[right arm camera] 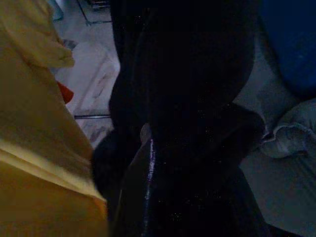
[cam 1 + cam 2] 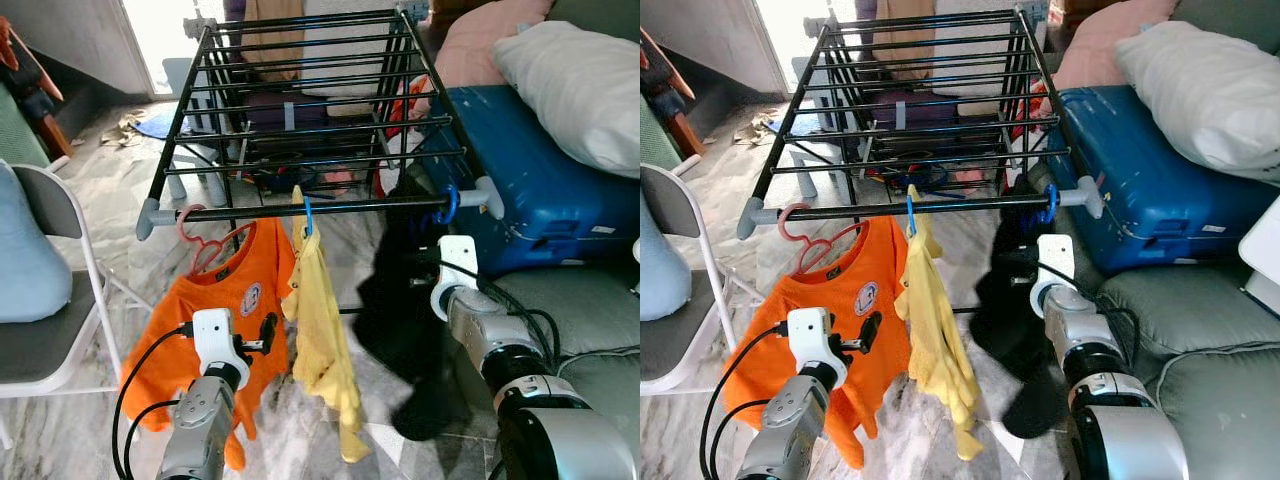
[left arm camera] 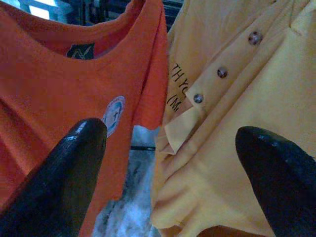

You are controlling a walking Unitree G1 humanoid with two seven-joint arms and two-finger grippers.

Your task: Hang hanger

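A: Hung items?
B: Orange shirt (image 2: 215,300) on pink hanger (image 2: 200,240), yellow shirt (image 2: 320,320) on blue hanger (image 2: 308,215), both just beyond the left gripper (image 2: 262,340), fingers wide, empty.

A: Outstanding?
B: Black garment (image 2: 410,320) by the right gripper (image 2: 425,262); grip cannot be told. Blue hook (image 2: 447,203) above already sits on the rack rail (image 2: 330,207); likely nearly done.

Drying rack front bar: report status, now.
Left gripper open, facing orange shirt and yellow shirt. Right gripper against black garment; blue hanger on rack bar. Blue suitcase crowds the right.

Head views look down at rack (image 2: 310,120); wrist views face garments closely.
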